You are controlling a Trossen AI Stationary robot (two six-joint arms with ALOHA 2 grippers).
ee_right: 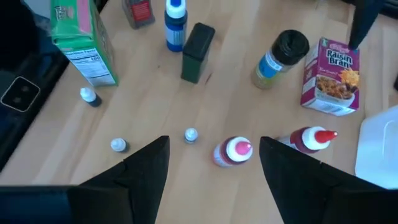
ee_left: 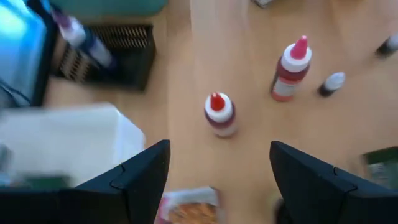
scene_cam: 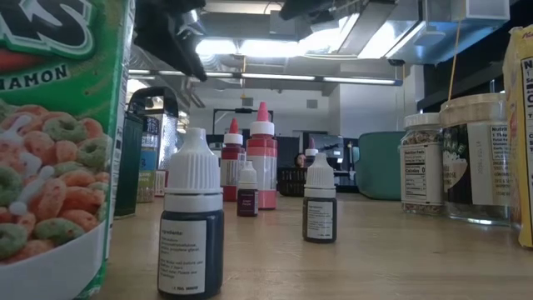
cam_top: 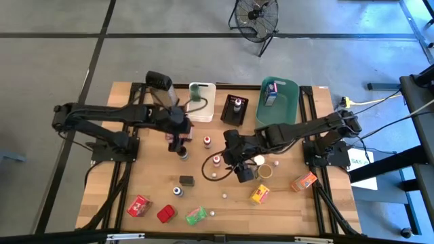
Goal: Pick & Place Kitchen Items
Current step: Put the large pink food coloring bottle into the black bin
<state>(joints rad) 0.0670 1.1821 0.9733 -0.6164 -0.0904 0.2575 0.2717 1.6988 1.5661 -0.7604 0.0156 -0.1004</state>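
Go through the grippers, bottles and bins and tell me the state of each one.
Left gripper: open, empty, above the table.
Right gripper: open, empty, above the table.
Red-capped bottle: upright, capped.
Second red-tipped bottle: upright, capped.
Black bin: holds one bottle.
Teal bin: holds a carton.

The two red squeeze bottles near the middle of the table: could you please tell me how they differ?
In the right wrist view, the nearer red bottle stands upright with a rounded, pinkish cap, directly ahead of the open right hand. The farther red bottle has a pointed red tip and sits off to one side, near the white bin. In the low view one looks taller. Both are red, capped and ungripped.
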